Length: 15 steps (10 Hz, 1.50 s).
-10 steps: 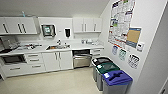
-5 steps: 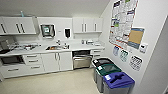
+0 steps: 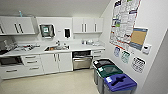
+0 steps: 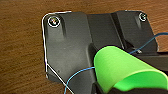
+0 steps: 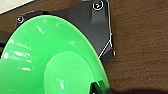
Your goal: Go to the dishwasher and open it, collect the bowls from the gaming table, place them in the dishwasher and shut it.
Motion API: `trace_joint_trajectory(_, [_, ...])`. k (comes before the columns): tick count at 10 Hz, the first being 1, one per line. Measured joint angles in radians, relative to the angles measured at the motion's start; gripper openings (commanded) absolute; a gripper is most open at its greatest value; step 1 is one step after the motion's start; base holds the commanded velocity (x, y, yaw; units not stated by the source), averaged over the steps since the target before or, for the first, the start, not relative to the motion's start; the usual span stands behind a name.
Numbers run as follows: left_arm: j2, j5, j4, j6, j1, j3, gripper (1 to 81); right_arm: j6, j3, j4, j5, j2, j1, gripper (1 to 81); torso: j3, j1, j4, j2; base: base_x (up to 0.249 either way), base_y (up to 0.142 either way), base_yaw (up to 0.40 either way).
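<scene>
Head view: a small kitchen is seen from across the floor (image 3: pixel 62 83). On the left, white cupboards (image 3: pixel 18 25) are hung on the wall. Below them a long white table (image 3: pixel 75 47) is set, and a sink (image 3: pixel 56 48) is let into it. To the right of the sink, under the table, the dishwasher (image 3: pixel 82 62) is found. Its steel front is upright, with a dark strip above it, so it cannot be told if the door is open a crack. Further right, three bins (image 3: pixel 110 70) are lined up along the wall, and posters (image 3: pixel 123 20) are pinned above them. The dishwasher is well apart from the robot.

In the left wrist view, a green bowl (image 4: pixel 125 72) is seen close by the arm, over a brown wood-like ground. In the right wrist view, a green bowl (image 5: pixel 50 57) is seen from above, very close. It cannot be told if these are one bowl or two. It also cannot be told if the jaws of either arm are clenched or released.

The step in hand is judged to be the carrying of the bowls to the dishwasher. The gaming part seems done. For the next move, a straight path across the floor is called for, with the bins kept clear on the right. The door must be found open before anything can be put inside.
</scene>
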Motion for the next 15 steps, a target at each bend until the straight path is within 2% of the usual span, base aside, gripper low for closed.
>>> trace_joint_trajectory(3, [0.0,0.0,0.0,0.0,0.0,0.0,1.0,0.0,0.0,0.0,0.0,0.001,0.002,1.0,0.0,0.0,0.0,0.0,0.079,0.0,0.0])
trace_joint_trajectory(11, [0.0,0.0,0.0,0.0,0.005,0.0,1.0,0.0,-0.004,0.0,0.001,0.002,-0.001,1.0,0.0,0.0,0.0,0.0,0.0,0.0,0.0])
trace_joint_trajectory(15, [0.0,0.006,0.0,0.0,0.01,0.0,1.0,-0.001,-0.004,-0.001,-0.01,0.002,-0.013,1.0,0.0,-0.001,0.0,0.0,0.113,0.0,0.0])
